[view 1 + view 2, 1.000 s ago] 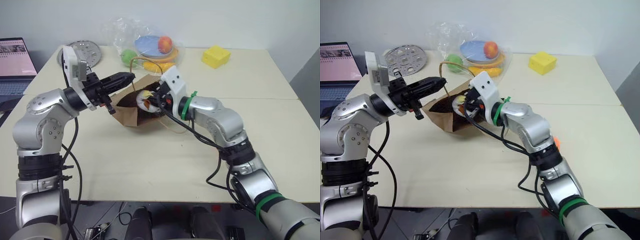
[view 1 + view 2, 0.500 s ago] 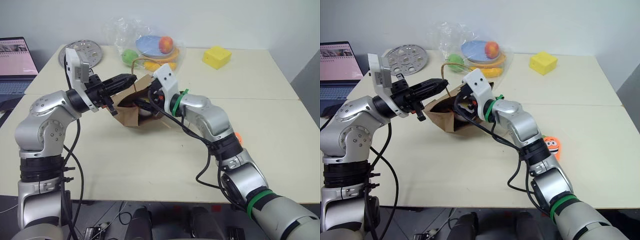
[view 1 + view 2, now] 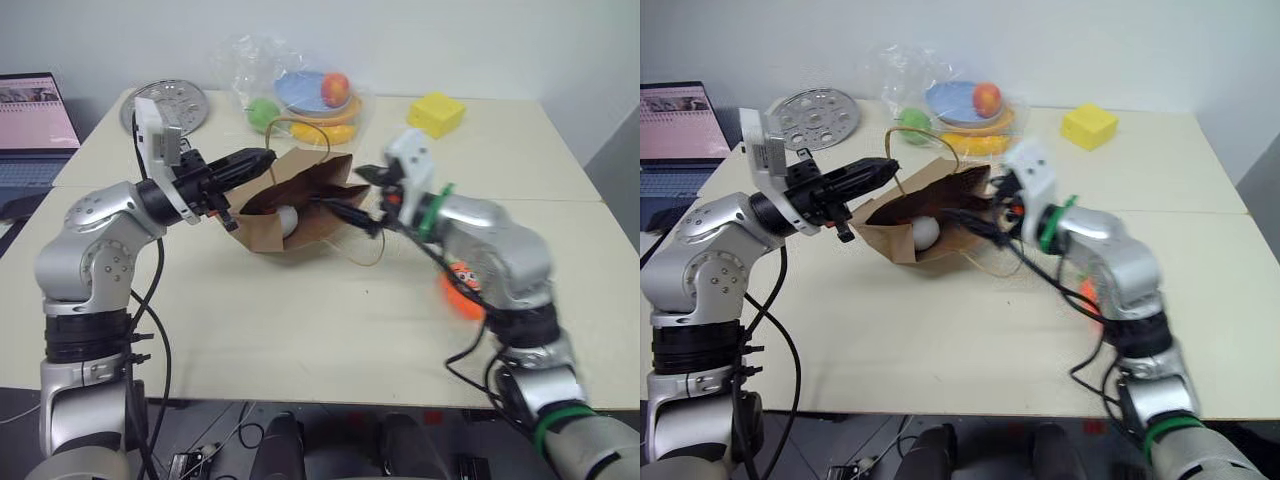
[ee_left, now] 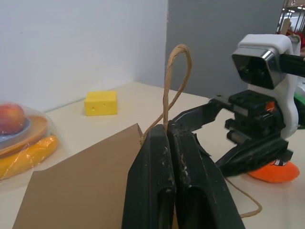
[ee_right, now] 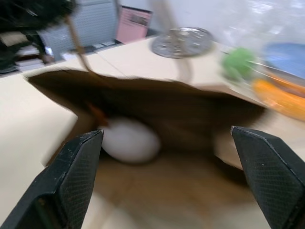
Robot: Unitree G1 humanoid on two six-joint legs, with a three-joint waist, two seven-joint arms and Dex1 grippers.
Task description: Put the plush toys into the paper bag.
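Observation:
The brown paper bag [image 3: 305,205] lies on its side on the table, mouth toward the right. My left gripper [image 3: 258,158] is shut on its cord handle [image 4: 175,81] and holds the upper edge up. The white egg plush [image 3: 925,232] rests inside the bag, also visible in the right wrist view as a white egg [image 5: 129,140]. My right gripper [image 3: 354,196] is open and empty, just outside the bag's mouth. The orange carrot plush [image 3: 460,290] lies on the table under my right forearm.
A clear plastic bag with plastic fruit on a blue plate [image 3: 305,92] sits behind the paper bag. A yellow block [image 3: 435,113] is at the back right, a perforated metal disc [image 3: 178,103] at the back left, and a laptop [image 3: 35,112] at the far left.
My right gripper carried the egg into the bag, opened, and drew back to the right without it. The egg stays inside. The left gripper has not moved.

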